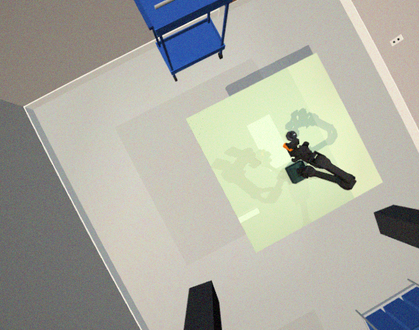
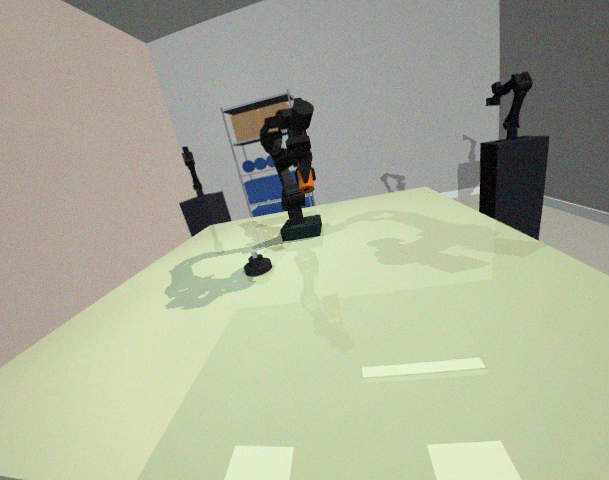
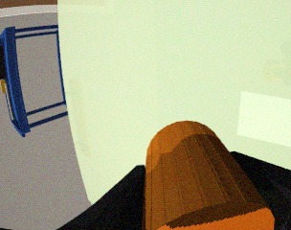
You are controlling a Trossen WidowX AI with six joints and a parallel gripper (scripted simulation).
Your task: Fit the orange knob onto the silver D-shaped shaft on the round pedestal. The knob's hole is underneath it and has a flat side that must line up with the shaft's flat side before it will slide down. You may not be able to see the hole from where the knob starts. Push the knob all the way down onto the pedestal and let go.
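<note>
Claw (image 2: pixel 305 180) (image 3: pixel 187 168): stood partly open, clamped on the knob.
Knob (image 2: pixel 306 184) (image 3: pixel 198 177) (image 1: pixel 285 147): orange, ridged, rounded; held above the surface (image 1: pixel 220 141) (image 2: pixel 397 320) (image 3: pixel 160 57), off the shaft.
Surface: pale green, glossy, reflective.
Pedestal (image 2: pixel 257 266): black, round, stepped.
Shaft (image 2: pixel 254 255): silver, upright; exterior view showed it, wrist view did not.
Knob ridges: distinct only in wrist view.

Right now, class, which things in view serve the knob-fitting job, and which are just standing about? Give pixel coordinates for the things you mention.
For the job:
- orange knob (image 1: pixel 285 146) (image 2: pixel 306 183) (image 3: pixel 193 168)
- round pedestal (image 1: pixel 291 135) (image 2: pixel 257 266)
- silver shaft (image 2: pixel 254 255)

Standing about:
- blue cart (image 1: pixel 223 26) (image 3: pixel 20 96)
- shelf rack (image 2: pixel 237 166)
</note>
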